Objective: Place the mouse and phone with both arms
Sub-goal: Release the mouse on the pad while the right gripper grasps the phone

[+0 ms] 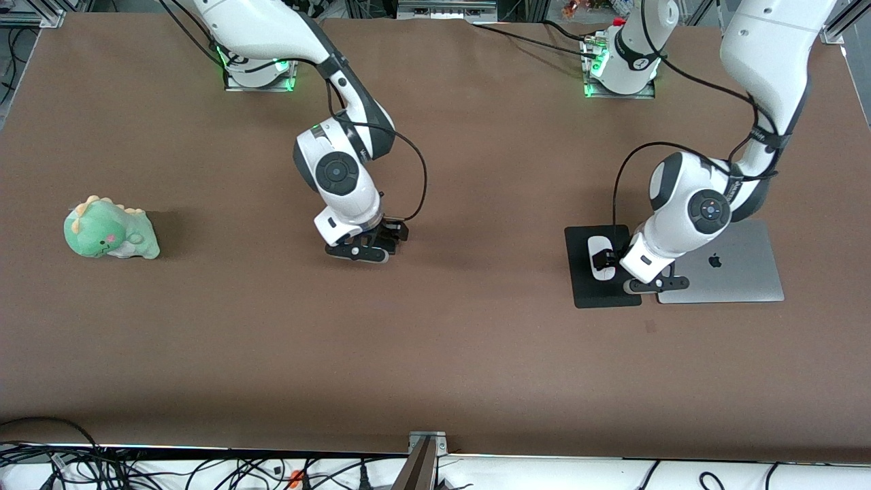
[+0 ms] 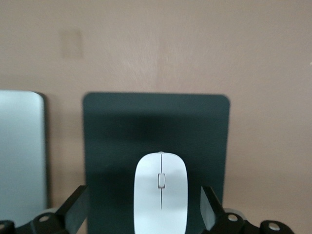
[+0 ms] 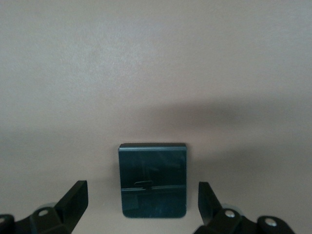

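Observation:
The white mouse (image 1: pixel 598 246) lies on the black mouse pad (image 1: pixel 602 291) toward the left arm's end of the table. My left gripper (image 1: pixel 605 262) is low over it and open. In the left wrist view the mouse (image 2: pixel 161 195) sits between the fingers (image 2: pixel 78 202) with a gap on each side, and the left gripper (image 2: pixel 144 190) holds nothing. My right gripper (image 1: pixel 389 235) is low over the middle of the table and open. The black phone (image 3: pixel 152 180) lies flat on the table between the right gripper's (image 3: pixel 141 186) fingers, untouched. The front view hides the phone under the gripper.
A closed silver laptop (image 1: pixel 735 272) lies beside the mouse pad; it also shows in the left wrist view (image 2: pixel 22 151). A green dinosaur plush (image 1: pixel 109 231) sits toward the right arm's end of the table. The brown table (image 1: pixel 435 354) stretches toward the front camera.

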Tool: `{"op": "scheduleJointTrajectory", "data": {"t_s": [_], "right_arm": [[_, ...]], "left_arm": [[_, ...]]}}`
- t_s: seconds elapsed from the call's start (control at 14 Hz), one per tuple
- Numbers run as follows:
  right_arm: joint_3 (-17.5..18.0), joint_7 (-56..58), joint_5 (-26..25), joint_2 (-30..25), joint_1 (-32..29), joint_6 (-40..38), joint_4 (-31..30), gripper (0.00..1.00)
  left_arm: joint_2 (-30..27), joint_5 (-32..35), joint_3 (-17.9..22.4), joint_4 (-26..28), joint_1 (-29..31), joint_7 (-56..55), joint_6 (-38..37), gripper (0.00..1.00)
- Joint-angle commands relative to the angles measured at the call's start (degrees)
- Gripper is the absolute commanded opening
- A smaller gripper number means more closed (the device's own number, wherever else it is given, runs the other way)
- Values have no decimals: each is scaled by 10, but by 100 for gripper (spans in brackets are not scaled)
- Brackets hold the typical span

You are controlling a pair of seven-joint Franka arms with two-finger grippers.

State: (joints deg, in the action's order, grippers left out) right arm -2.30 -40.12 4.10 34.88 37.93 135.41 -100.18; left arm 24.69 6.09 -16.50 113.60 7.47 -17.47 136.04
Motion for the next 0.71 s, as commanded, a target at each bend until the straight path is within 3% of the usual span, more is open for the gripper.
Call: {"op": "scheduleJointTrajectory", "data": {"t_s": [0.0,0.36,0.64], "right_arm": [[-6,6,-22,1,14,37,-28,100],[-6,19,-28,19,17,102,-63,100],[-8,19,-28,24,25,103,-64,98]], "left_arm": [[-71,3,-6,-29,5,9,-93,100],[-197,-44,-5,-44,31,91,-208,100],[-228,-44,2,-142,37,110,-356,100]]}}
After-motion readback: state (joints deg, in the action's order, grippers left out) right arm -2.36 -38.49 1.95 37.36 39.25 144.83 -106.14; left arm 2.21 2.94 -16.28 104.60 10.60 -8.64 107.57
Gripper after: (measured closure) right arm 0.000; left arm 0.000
